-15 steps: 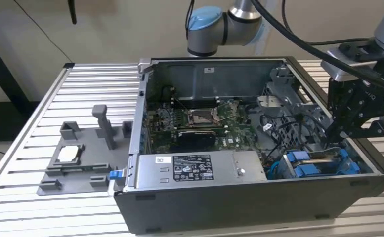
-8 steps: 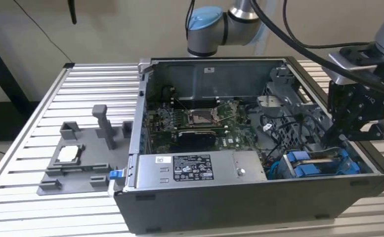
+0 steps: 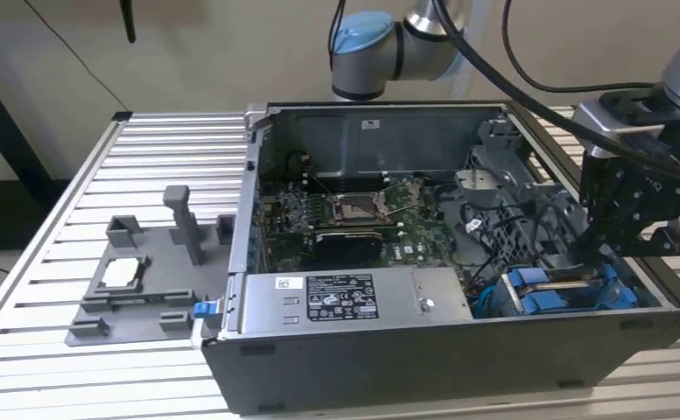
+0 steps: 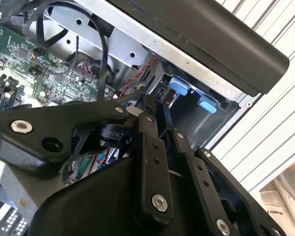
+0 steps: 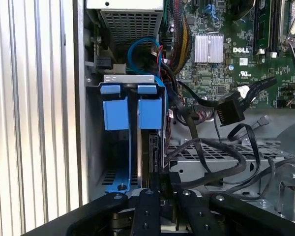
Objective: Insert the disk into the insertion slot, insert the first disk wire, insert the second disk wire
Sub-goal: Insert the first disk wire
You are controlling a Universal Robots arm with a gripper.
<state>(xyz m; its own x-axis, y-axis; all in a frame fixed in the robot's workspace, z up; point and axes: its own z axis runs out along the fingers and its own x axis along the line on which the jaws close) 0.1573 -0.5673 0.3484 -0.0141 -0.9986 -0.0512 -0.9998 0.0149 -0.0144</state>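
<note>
First wrist view: claw [image 5: 163, 183] pinches the disk [image 5: 153, 150] inside the insertion slot [image 5: 96, 147].

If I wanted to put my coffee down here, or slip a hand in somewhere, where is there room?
Bare table slats lie on the near and far sides of the grey fixture, at the exterior view's left of the case. Crowded: the cage corner inside the case, with the gripper and cables.
</note>
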